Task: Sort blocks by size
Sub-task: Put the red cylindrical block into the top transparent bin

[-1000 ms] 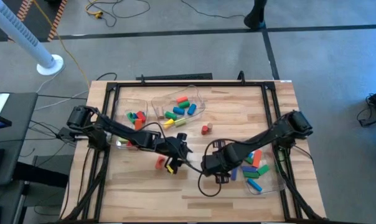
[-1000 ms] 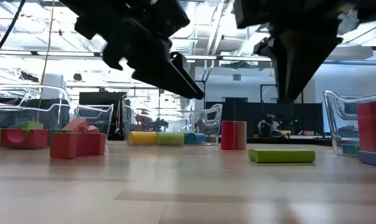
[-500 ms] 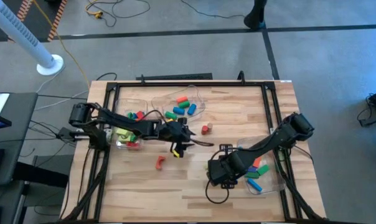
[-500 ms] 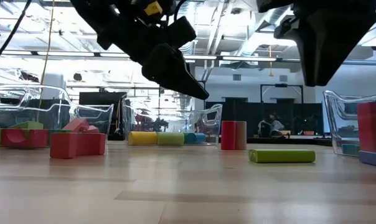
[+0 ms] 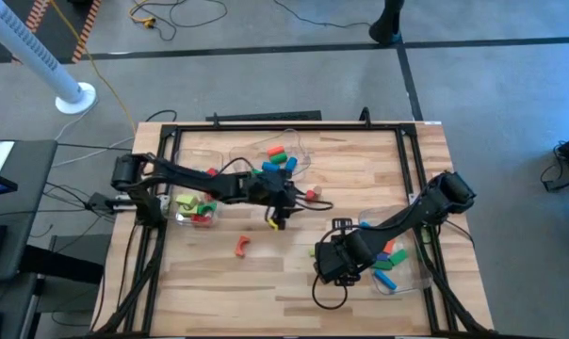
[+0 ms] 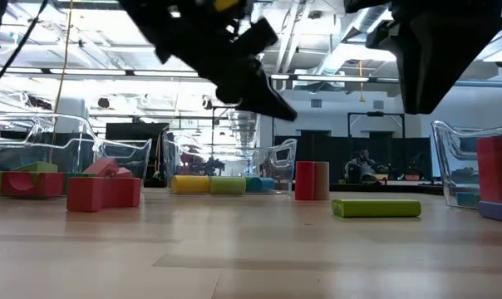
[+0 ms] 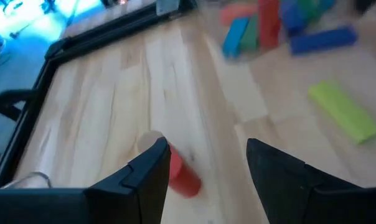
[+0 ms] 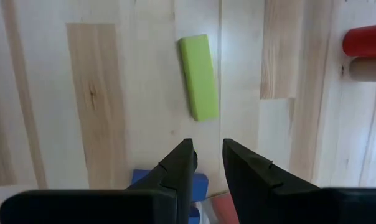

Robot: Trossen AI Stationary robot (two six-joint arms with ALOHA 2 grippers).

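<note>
Right gripper (image 5: pixel 330 264): we see it low near the table's front, by the right bin (image 5: pixel 412 273), fingers narrowly parted, nothing between them.
Green bar (image 8: pixel 199 77): lies flat on bare wood ahead of it.
Left gripper (image 5: pixel 283 202): we see it mid-table, fingers spread, empty, above a red cylinder (image 7: pixel 182 176).
Far bins (image 5: pixel 299 155): we see more blocks (image 5: pixel 275 162) sorted inside.

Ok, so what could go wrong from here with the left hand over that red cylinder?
The open left hand hovers well above the upright red cylinder. One finger could tip it on the way down, and it might then roll. The green bar lies just ahead of the right hand, so a low sweep there could shove it.
</note>
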